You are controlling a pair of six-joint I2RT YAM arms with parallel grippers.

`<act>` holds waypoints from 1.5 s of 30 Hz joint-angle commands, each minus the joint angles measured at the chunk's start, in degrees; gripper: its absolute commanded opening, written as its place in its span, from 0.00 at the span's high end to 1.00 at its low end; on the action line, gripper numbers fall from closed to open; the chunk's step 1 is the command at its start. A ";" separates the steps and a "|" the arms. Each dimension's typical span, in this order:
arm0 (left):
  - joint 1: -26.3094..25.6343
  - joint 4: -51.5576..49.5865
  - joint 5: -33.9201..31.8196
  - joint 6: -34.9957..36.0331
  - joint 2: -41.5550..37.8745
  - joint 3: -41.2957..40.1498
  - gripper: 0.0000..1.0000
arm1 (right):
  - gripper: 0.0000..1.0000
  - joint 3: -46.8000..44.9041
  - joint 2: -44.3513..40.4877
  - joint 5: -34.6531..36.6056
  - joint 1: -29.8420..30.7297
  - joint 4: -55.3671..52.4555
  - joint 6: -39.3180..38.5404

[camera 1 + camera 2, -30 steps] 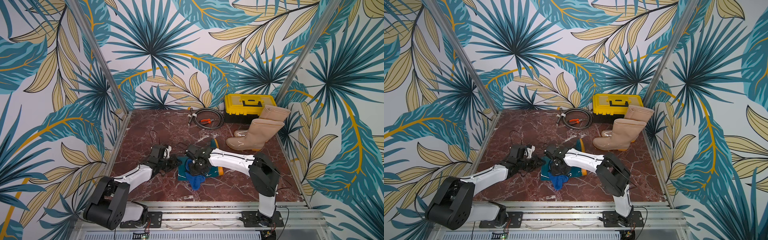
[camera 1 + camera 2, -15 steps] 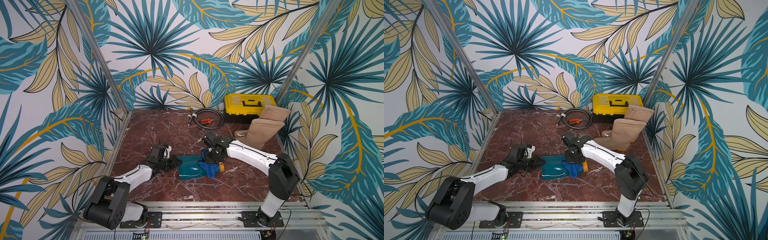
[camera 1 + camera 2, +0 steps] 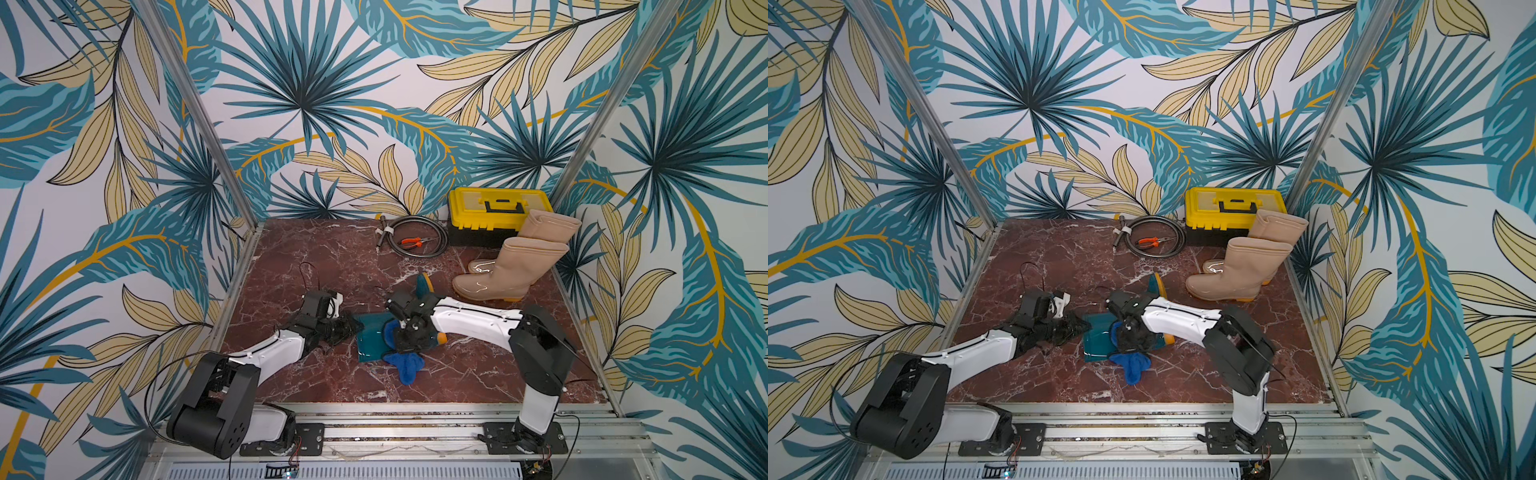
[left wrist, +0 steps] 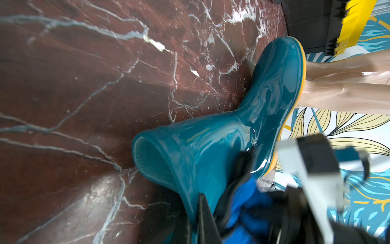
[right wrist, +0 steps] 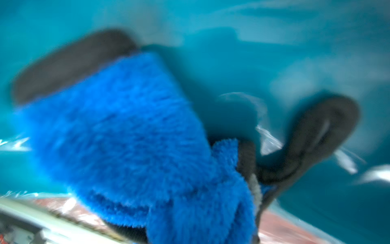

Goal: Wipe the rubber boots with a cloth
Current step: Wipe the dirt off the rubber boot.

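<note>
The right gripper (image 3: 409,337) pinches the blue cloth (image 3: 406,368) and presses it onto the shaft of the dark teal boot (image 3: 371,341), which lies on its side on the marble floor (image 3: 316,266). The left gripper (image 3: 347,328), jaws pressed together, nips that boot's cuff. The two beige boots (image 3: 509,270) stand upright beside the yellow toolbox (image 3: 494,208).

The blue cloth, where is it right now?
In a top view the cloth is front-centre, pinched in the right gripper on the lying teal boot, its loose end draped onto the marble floor.
</note>
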 commanded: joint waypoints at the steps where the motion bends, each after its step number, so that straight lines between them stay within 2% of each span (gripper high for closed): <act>1: 0.37 0.46 0.21 1.03 -0.64 -0.14 1.00 | 1.00 -1.00 -3.25 7.81 -1.42 -6.71 -0.39; 4: 0.36 0.50 0.11 0.95 -0.55 -0.11 1.00 | 1.00 1.83 -2.68 6.23 2.20 -5.00 0.84; 5: 0.36 0.46 0.08 0.94 -0.63 -0.17 1.00 | 1.00 3.83 -1.74 6.17 5.26 -4.42 1.20; 9: 0.36 0.47 -0.28 0.77 -1.57 -0.79 1.00 | 1.00 13.46 5.42 3.94 13.10 -3.99 2.16; 11: 0.32 0.48 -0.32 0.83 -1.86 -1.03 1.00 | 1.00 14.87 8.19 2.25 14.77 -3.11 2.48; 15: 0.36 0.48 -0.01 0.93 -1.61 -1.13 1.00 | 1.00 9.84 7.97 3.51 13.43 -2.84 3.17; 21: 0.36 0.48 0.06 0.94 -0.99 -0.64 1.00 | 1.00 -6.58 -4.02 5.02 2.25 -0.77 3.98; 22: 0.36 0.48 0.07 0.87 -0.98 -0.60 1.00 | 1.00 -8.33 -6.18 5.88 -0.25 -0.90 3.50; 24: 0.36 0.47 0.11 0.86 -0.98 -0.69 1.00 | 1.00 -8.99 -8.77 8.61 -1.34 -2.26 2.17; 27: 0.36 0.45 0.11 0.77 -0.99 -0.87 1.00 | 1.00 -6.05 -8.52 7.67 -0.12 -2.41 0.09; 32: 0.37 0.46 0.32 0.50 -0.21 -0.39 1.00 | 1.00 7.06 -0.05 8.95 13.79 -2.13 -3.93; 35: 0.36 0.45 1.43 0.49 0.52 0.43 1.00 | 1.00 12.70 4.99 7.54 18.25 -0.62 -6.55; 38: 0.36 0.37 2.64 0.59 1.12 1.06 1.00 | 1.00 12.22 6.51 6.30 18.92 0.76 -7.95; 40: 0.34 0.37 2.96 0.83 1.21 1.15 1.00 | 1.00 9.60 5.86 8.43 18.20 0.66 -8.35; 45: 0.52 0.21 4.92 1.71 1.73 1.65 1.00 | 1.00 -2.87 0.21 13.81 11.50 -0.63 -5.72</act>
